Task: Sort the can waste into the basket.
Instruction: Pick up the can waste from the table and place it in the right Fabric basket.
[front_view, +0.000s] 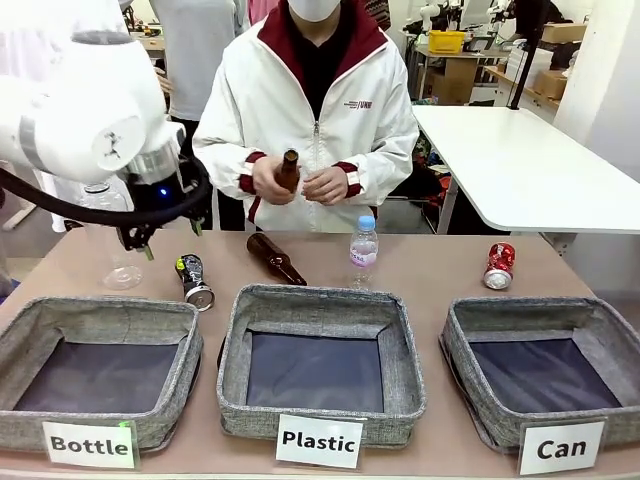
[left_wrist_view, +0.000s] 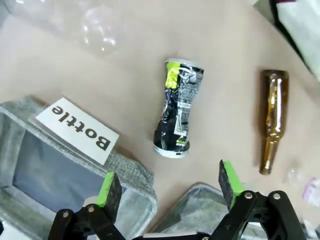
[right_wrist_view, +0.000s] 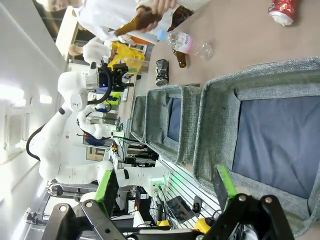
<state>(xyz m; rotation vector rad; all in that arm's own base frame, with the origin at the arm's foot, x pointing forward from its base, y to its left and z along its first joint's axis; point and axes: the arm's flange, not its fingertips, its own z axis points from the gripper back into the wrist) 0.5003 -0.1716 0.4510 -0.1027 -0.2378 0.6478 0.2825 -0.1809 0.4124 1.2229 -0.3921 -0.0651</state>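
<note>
Since the dark can (left_wrist_view: 177, 112) lies on its side just beside the Bottle basket (left_wrist_view: 131, 169), w/ the left gripper (left_wrist_view: 167, 184) hung above it, jaws spread and empty, the pads are best lowered across its crumpled waist, clear of the basket rim. The red can (front_view: 498, 265) is seen just behind the Can basket (front_view: 540, 312). The right gripper (right_wrist_view: 166, 186) is held open and empty off to the side of that basket.

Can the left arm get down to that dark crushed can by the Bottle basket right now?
Probably yes. The left gripper hangs open near the dark can, with nothing between them; the brown bottle lies well aside, though the Bottle basket rim sits close.
</note>
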